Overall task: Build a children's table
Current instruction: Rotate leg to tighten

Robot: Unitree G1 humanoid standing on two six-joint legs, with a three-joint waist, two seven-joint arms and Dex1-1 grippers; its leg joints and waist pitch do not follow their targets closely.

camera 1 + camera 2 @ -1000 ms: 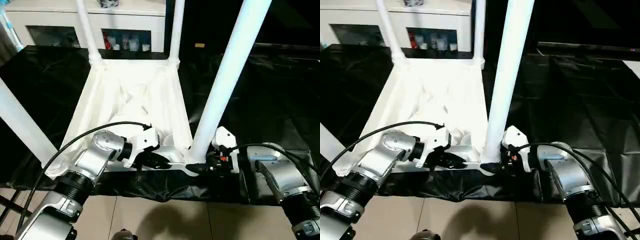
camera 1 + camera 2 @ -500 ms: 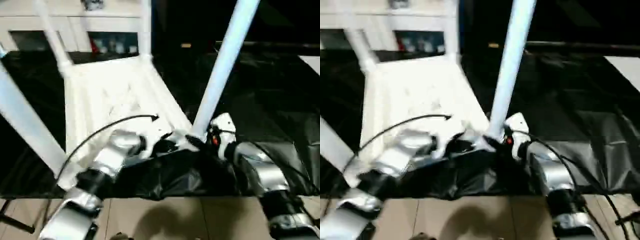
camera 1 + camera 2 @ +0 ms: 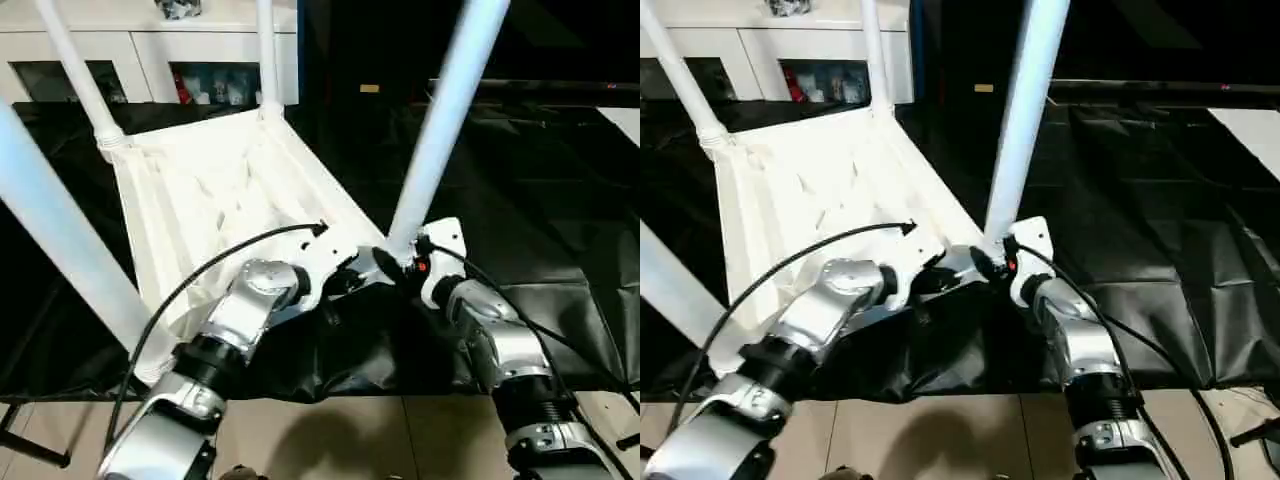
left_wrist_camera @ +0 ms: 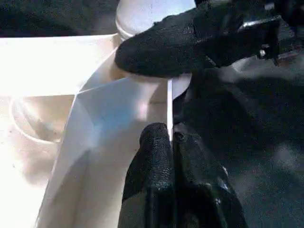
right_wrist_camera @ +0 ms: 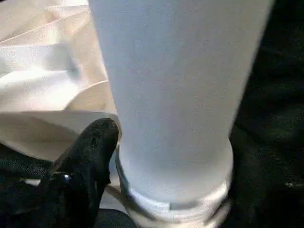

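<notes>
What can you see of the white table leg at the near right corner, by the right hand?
The long round white plastic leg rises from the near right corner socket of the upside-down white plastic tabletop, leaning up and to the right, out of the picture's top. Smooth and tapered, it widens toward a ringed base seated in the socket. A black finger of the right hand rests against its base. The left hand pinches the tabletop's thin rim beside it.

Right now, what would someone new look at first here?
The upside-down white table on the black sheet, with its four legs pointing up, the nearest right leg tallest. Down at that leg's base, both pincers meet: the left pincer pinches the table's thin rim, and the right pincer sits against the leg's foot.
</notes>
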